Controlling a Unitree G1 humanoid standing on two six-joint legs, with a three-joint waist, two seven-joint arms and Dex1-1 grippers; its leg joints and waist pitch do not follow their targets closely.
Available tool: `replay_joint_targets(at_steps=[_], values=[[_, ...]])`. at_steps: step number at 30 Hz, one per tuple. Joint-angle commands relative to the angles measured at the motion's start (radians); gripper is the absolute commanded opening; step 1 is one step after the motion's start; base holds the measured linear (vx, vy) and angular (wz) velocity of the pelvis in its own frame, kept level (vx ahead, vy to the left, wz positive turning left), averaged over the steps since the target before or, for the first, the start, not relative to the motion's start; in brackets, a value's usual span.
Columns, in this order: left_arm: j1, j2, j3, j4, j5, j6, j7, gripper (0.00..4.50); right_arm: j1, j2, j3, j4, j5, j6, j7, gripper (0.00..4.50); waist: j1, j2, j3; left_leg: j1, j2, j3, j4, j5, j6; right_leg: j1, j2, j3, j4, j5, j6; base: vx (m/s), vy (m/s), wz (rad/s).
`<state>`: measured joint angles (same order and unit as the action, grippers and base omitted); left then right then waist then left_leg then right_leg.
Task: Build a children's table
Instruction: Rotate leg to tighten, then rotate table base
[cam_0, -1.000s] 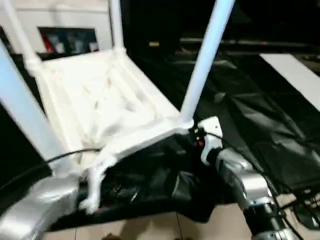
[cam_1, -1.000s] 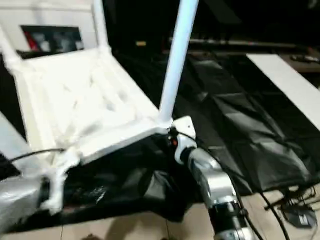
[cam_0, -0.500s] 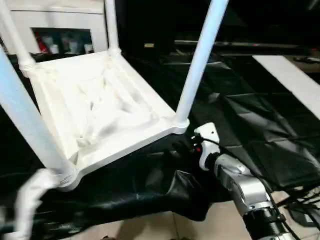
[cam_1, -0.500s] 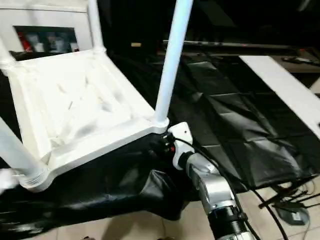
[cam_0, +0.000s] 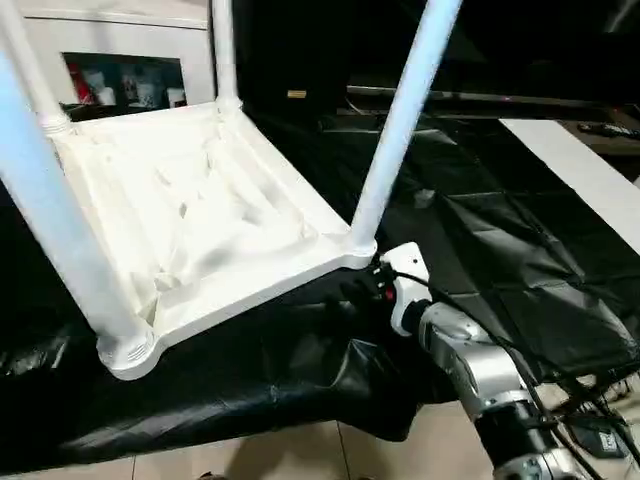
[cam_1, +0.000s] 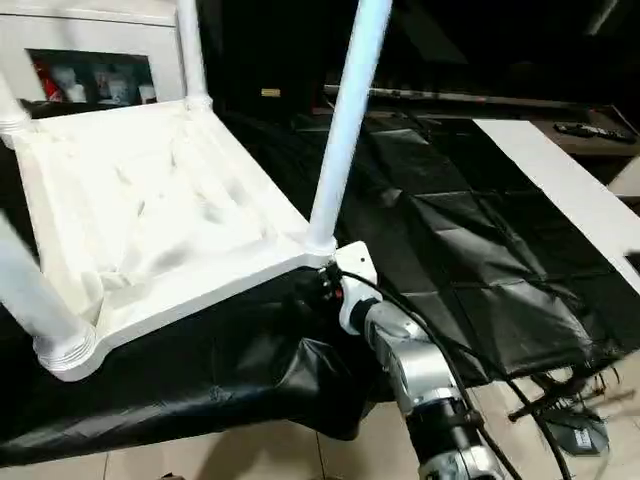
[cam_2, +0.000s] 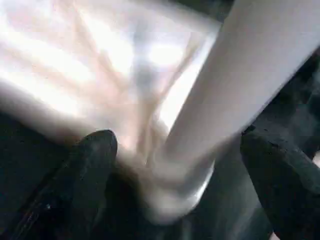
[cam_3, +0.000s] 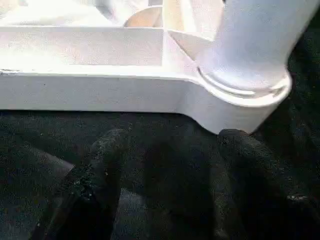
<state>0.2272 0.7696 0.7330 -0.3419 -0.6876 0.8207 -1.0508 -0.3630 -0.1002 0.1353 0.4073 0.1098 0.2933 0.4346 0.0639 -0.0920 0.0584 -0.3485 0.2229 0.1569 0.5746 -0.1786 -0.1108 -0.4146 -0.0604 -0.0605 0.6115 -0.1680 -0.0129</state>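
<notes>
**Spotter:** Where's the children's table sitting?

**Me:** I've got the tabletop (cam_0: 200, 215) upside down on the black-draped desk (cam_0: 520, 250), ribbed underside up, tilted, all four legs standing in the corner sockets. The nearest leg (cam_0: 60, 235) rises at my left; another leg (cam_1: 343, 120) stands at the corner by my right arm.

**Spotter:** Claws?

**Me:** My right claw (cam_3: 170, 175) is just below that corner socket (cam_3: 235, 100), fingers (cam_3: 95, 185) spread apart, gripping nothing. In the left wrist view, my left claw (cam_2: 177, 180) is wide open, straddling a leg's base (cam_2: 200, 150) without clamping it.
</notes>
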Motion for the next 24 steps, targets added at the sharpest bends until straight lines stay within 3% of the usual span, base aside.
replay_joint_targets(at_steps=[1, 2, 7, 8, 10, 14, 16, 18, 19, 21, 22, 24], values=[[-0.036, -0.02, -0.005, -0.054, -0.099, 0.035, 0.02, 4.46, -0.025, -0.002, -0.013, 0.025, -0.01, -0.016, -0.011, 3.06, 0.001, 0.043, -0.042, 0.015, -0.001, 0.008, -0.077, -0.401, -0.04, 0.026, -0.047, 0.044, -0.077, -0.339, -0.149, 0.0, 0.0, 0.0], [-0.055, -0.035, -0.026, -0.074, -0.142, 0.048, 0.025, 4.46, -0.038, 0.004, -0.012, 0.046, -0.015, -0.024, -0.013, 3.06, 0.0, 0.039, -0.046, 0.008, -0.001, 0.006, -0.076, -0.383, -0.041, 0.034, -0.047, 0.043, -0.071, -0.32, -0.148, 0.0, 0.0, 0.0], [-0.1, -0.074, -0.111, -0.097, -0.166, 0.047, 0.045, 4.46, -0.093, 0.016, 0.004, 0.116, -0.034, -0.055, -0.015, 3.06, -0.001, 0.037, -0.051, 0.004, -0.002, 0.008, -0.073, -0.344, -0.044, 0.04, -0.047, 0.044, -0.069, -0.318, -0.137, 0.0, 0.0, 0.0], [-0.132, -0.096, -0.172, -0.098, -0.147, 0.037, 0.054, 4.46, -0.136, 0.027, -0.001, 0.178, -0.04, -0.071, -0.035, 3.06, -0.002, 0.036, -0.051, 0.007, -0.002, 0.01, -0.072, -0.345, -0.044, 0.037, -0.045, 0.044, -0.069, -0.317, -0.134, 0.0, 0.0, 0.0], [-0.171, -0.118, -0.227, -0.102, -0.141, 0.044, 0.069, 4.46, -0.179, 0.039, -0.011, 0.246, -0.044, -0.09, -0.053, 3.06, -0.002, 0.035, -0.056, 0.012, -0.001, 0.01, -0.069, -0.339, -0.052, 0.034, -0.046, 0.043, -0.065, -0.306, -0.142, 0.0, 0.0, 0.0], [-0.295, -0.192, -0.396, -0.125, -0.163, 0.058, 0.108, 4.46, -0.275, 0.07, -0.026, 0.408, -0.053, -0.13, -0.089, 3.06, 0.0, 0.031, -0.057, 0.008, -0.002, 0.011, -0.066, -0.339, -0.069, 0.037, -0.047, 0.043, -0.061, -0.299, -0.142, 0.0, 0.0, 0.0], [-0.328, -0.217, -0.439, -0.134, -0.174, 0.067, 0.114, 4.46, -0.293, 0.077, -0.028, 0.433, -0.052, -0.139, -0.087, 3.06, 0.0, 0.029, -0.055, 0.001, -0.002, 0.009, -0.064, -0.338, -0.074, 0.041, -0.049, 0.043, -0.059, -0.311, -0.134, 0.0, 0.0, 0.0], [-0.398, -0.276, -0.527, -0.143, -0.178, 0.074, 0.128, 4.46, -0.319, 0.092, -0.025, 0.468, -0.053, -0.155, -0.077, 3.06, -0.003, 0.017, -0.06, 0.001, -0.001, 0.01, -0.062, -0.329, -0.074, 0.042, -0.051, 0.043, -0.059, -0.323, -0.127, 0.0, 0.0, 0.0], [-0.411, -0.287, -0.543, -0.144, -0.177, 0.074, 0.131, 4.46, -0.324, 0.095, -0.024, 0.474, -0.054, -0.159, -0.075, 3.06, -0.001, 0.023, -0.061, 0.001, -0.001, 0.009, -0.061, -0.325, -0.078, 0.042, -0.052, 0.043, -0.056, -0.318, -0.13, 0.0, 0.0, 0.0], [-0.498, -0.363, -0.63, -0.124, -0.168, 0.07, 0.157, 4.46, -0.354, 0.11, -0.021, 0.521, -0.057, -0.186, -0.065, 3.06, -0.003, 0.014, -0.062, -0.005, -0.002, 0.01, -0.06, -0.31, -0.079, 0.045, -0.051, 0.042, -0.056, -0.317, -0.12, 0.0, 0.0, 0.0], [-0.528, -0.385, -0.662, -0.101, -0.151, 0.059, 0.162, 4.46, -0.366, 0.116, -0.022, 0.543, -0.059, -0.199, -0.062, 3.06, -0.003, 0.011, -0.065, -0.004, -0.002, 0.013, -0.056, -0.298, -0.078, 0.044, -0.053, 0.043, -0.057, -0.306, -0.124, 0.0, 0.0, 0.0], [-0.584, -0.427, -0.725, -0.045, -0.093, 0.025, 0.176, 4.46, -0.381, 0.126, -0.023, 0.571, -0.059, -0.218, -0.057, 3.06, -0.007, 0.008, -0.065, -0.016, -0.004, 0.009, -0.058, -0.28, -0.076, 0.053, -0.052, 0.04, -0.056, -0.313, -0.113, 0.0, 0.0, 0.0]])
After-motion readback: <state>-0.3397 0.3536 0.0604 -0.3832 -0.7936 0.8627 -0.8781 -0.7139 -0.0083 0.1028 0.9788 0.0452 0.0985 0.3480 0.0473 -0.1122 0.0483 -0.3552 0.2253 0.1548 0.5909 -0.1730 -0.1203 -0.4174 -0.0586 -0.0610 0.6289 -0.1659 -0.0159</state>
